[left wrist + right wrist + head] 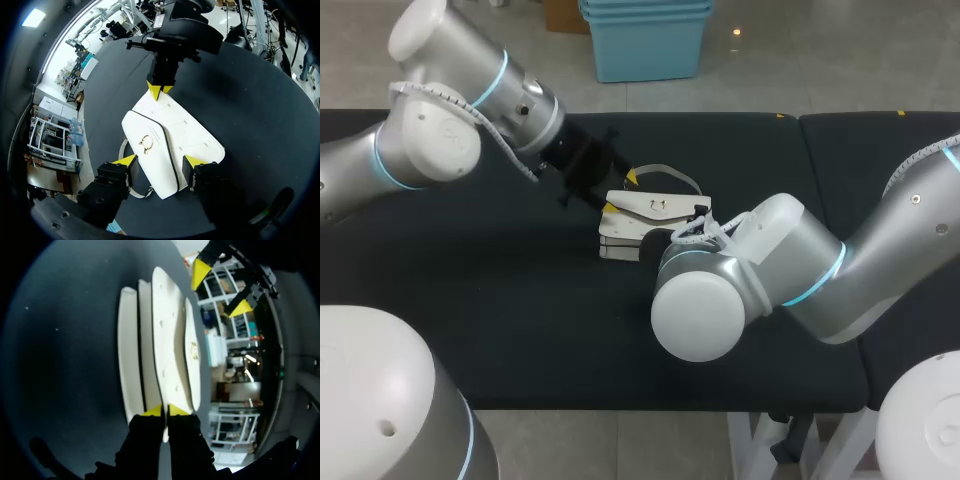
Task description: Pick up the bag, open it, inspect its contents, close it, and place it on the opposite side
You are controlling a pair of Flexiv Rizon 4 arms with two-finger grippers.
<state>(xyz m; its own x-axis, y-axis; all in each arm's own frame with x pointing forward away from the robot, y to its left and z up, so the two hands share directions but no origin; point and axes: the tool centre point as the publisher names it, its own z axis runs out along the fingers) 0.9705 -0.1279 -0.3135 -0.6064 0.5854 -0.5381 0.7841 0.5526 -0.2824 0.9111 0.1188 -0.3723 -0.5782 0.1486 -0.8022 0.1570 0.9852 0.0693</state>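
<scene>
Our right gripper is clamped on 1 edge of the white handbag. At the handbag's opposite end, our left gripper straddles it, its 2 fingers spread.

There is 1 white bag on 1 black table, with 2 grippers: left gripper and right gripper.

The bag, at the frame's middle, looks like smooth white leather or a leather-like stuff, with a faint sheen, stitched seams and a thin dark edging on its flap. Its ring clasp is shiny gold-coloured metal. The table has a black, matt, padded-looking cover. The left arm, upper left, and the right arm, lower right, wear smooth, glossy silver-white shells. The left gripper is matt black with plain yellow tips.
</scene>
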